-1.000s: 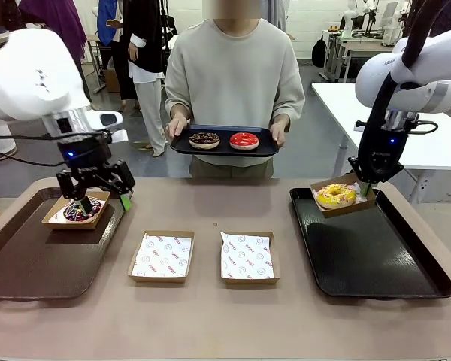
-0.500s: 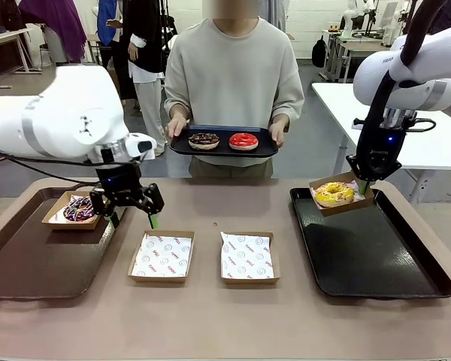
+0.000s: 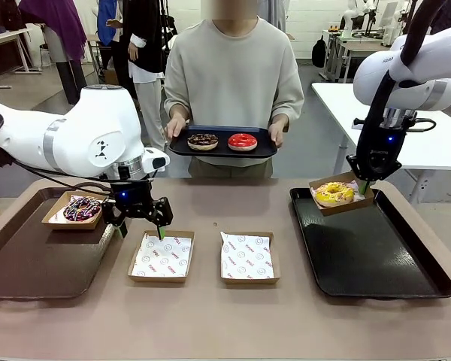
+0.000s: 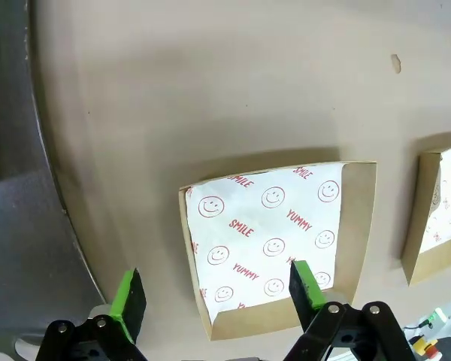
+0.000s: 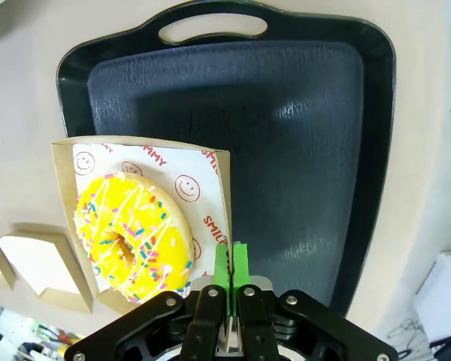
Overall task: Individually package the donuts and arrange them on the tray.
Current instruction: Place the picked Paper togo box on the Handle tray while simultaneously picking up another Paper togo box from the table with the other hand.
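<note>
donut (image 5: pixel 133 233): sprinkled yellow ring, card box (image 5: pixel 62 165)

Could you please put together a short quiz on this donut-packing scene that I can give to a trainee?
1. True or false: the right gripper is shut on the rim of the box with the yellow-iced donut.
2. Which donuts lie on the tray that the person holds? A) chocolate-glazed and red-iced; B) yellow-iced and sprinkled; C) none.
3. How many empty lined boxes lie on the table between the brown tray and the black tray?
Key: 1 true; 2 A; 3 two.
</note>
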